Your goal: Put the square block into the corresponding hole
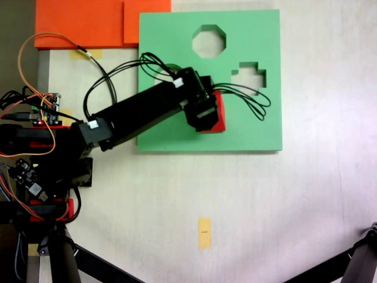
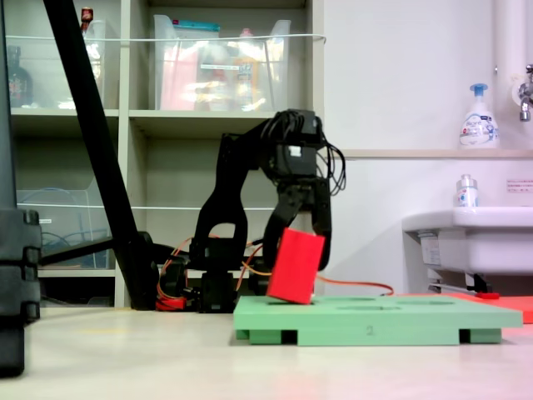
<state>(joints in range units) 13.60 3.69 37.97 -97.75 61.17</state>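
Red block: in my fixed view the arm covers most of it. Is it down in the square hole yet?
Observer: No. In a fixed view the red block is tilted. Its lower edge appears to rest on the top face of the green board, not sunk in.
Operator: Does the gripper have it?
Observer: Yes. The gripper has a finger on either side of the block's upper part.

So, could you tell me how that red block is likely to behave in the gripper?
The red block looks like foam, so probably light and slightly squashy. It hangs tilted in the gripper, one corner touching the green board, so it may pivot or catch there.
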